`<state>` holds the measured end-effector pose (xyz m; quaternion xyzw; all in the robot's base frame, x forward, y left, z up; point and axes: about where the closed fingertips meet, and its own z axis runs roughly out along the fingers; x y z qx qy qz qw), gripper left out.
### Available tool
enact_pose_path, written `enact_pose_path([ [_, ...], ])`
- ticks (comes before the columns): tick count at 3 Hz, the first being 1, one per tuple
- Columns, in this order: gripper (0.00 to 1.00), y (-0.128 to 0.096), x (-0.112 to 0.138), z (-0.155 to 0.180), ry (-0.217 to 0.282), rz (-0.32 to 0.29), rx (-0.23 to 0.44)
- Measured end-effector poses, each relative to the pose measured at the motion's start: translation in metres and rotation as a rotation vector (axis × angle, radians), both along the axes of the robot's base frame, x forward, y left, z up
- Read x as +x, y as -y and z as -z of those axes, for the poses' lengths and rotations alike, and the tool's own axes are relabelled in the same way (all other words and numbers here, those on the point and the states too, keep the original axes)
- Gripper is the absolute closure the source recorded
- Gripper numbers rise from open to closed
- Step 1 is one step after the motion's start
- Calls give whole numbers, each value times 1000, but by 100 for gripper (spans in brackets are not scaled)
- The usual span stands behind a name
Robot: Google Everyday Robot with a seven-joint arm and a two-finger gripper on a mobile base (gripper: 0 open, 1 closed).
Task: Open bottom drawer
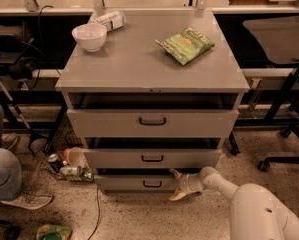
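The bottom drawer [124, 183] is the lowest and shortest grey front of the cabinet, with a small black loop handle [152, 184]. A dark gap shows above its front. My gripper [176, 184] is low at the drawer's right part, just right of the handle. Its two pale fingers are spread, one fingertip [175, 173] at the drawer's top edge and the other near the floor. It holds nothing. My white arm [224, 184] reaches in from the lower right.
The mid drawer [151, 158] and top drawer [152, 121] sit above. A white bowl [89, 36], a bottle [109, 20] and a green bag [186, 45] lie on the cabinet top. Cans and a cup [69, 164] sit on the floor at left, and a chair base [284, 159] at right.
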<state>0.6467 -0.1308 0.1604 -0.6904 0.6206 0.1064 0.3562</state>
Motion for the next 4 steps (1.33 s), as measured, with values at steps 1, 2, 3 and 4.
enact_pose_path([
  [1, 46, 0, 0, -1, 0, 0, 0],
  [2, 78, 0, 0, -7, 0, 0, 0],
  [3, 99, 0, 0, -11, 0, 0, 0],
  [4, 100, 0, 0, -11, 0, 0, 0],
])
